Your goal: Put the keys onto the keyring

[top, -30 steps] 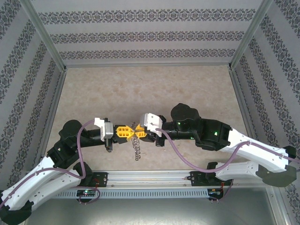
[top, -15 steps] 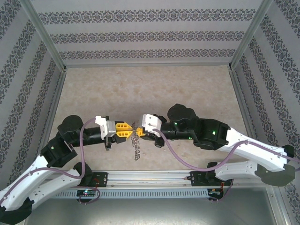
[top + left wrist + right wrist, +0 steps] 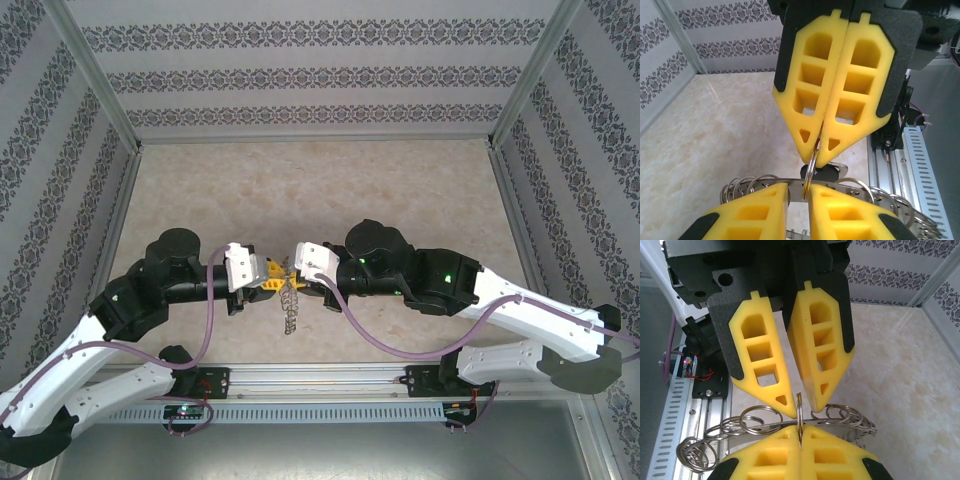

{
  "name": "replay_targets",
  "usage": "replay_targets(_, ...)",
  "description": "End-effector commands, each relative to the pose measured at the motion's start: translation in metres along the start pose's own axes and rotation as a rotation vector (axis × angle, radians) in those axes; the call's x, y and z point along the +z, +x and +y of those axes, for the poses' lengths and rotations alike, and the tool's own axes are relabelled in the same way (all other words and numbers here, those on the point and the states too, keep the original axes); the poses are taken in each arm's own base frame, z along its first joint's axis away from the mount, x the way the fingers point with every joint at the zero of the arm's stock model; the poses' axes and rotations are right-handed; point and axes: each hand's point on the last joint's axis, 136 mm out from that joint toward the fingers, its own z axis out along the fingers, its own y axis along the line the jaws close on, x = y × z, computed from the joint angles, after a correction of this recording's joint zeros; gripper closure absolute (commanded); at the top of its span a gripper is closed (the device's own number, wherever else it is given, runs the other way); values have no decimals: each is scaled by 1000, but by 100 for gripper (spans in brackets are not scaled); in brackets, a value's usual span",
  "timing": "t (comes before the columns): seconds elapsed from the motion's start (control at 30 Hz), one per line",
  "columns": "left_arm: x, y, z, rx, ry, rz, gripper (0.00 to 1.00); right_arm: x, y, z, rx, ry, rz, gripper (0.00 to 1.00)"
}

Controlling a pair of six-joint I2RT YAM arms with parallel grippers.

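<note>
Near the middle of the beige marbled table (image 3: 300,190), toward its near edge, the two arms meet tip to tip, the left arm reaching in from the left and the right arm from the right. Between them hangs the flat grey metal keyring (image 3: 290,308), a wide washer-like band with many small wire loops around its rim. It is lifted off the table and trails down toward the near rail.

The yellow right fingers (image 3: 827,145) are pressed fully together, and their tips pinch one thin wire loop (image 3: 811,167) that stands upright, edge-on, from the keyring's rim. The yellow left fingers (image 3: 774,201) stand a little apart, facing the right ones. The lower edge of that same loop and the grey band sit in the narrow gap between them. I cannot tell whether their pads touch the metal.

A tiny key with a black head (image 3: 821,173) shows just behind the right fingertips, close against the keyring and mostly hidden. Whether it is threaded on a loop I cannot tell. In the right wrist view, more loops fan out to the left and right of the pinched one.
</note>
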Motion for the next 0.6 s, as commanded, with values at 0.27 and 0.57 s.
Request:
replay_targets(0.27, 0, -9, -2, 20, 11, -20, 82, 0, -5, -5, -26, 30, 22, 100)
replay_targets(0.57, 4, -6, -3, 17, 22, -2, 100, 6, -4, -6, -40, 37, 48, 100)
